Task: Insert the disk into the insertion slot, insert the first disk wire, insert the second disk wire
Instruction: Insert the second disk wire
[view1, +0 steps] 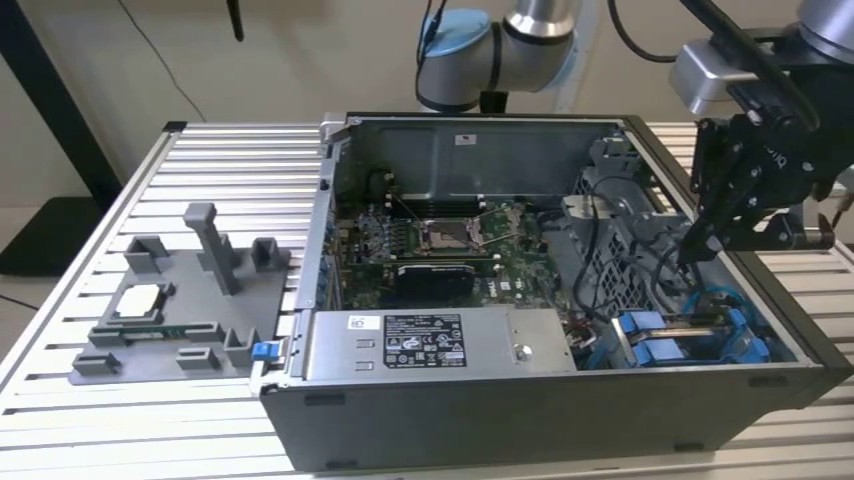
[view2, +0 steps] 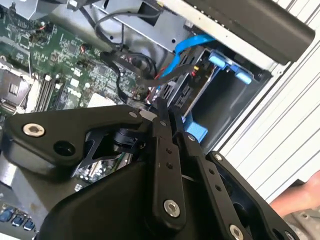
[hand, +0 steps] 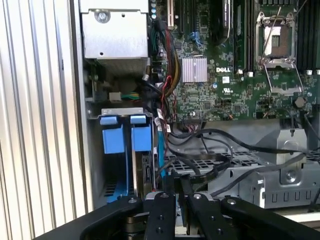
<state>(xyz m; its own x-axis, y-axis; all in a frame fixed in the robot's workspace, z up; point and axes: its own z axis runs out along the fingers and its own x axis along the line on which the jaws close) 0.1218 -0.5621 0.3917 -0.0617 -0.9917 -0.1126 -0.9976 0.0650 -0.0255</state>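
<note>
The disk (view2: 186, 94) sits in its blue carrier (view2: 198, 131) inside the insertion slot (view1: 727, 322), at the case's front corner on the exterior view's right. Its blue tabs (hand: 125, 136) face outward. A light blue wire (view2: 186, 46) runs down to the disk's connector end. My gripper (view1: 690, 248) hangs just above that end. In both wrist views its fingers are close together, gripper (view2: 167, 112) (hand: 180, 183), and a black flat wire (hand: 212, 167) (view2: 131, 65) loops in and ends at the fingertips.
The open case lies on a slatted table (view1: 240, 150). Inside are the motherboard (view1: 441, 240), a labelled power-supply box (view1: 441, 345) and a perforated cage (hand: 240, 159) under loose cables. A grey fixture (view1: 187, 300) stands on the exterior view's left. A hand (view2: 300, 197) is near the case.
</note>
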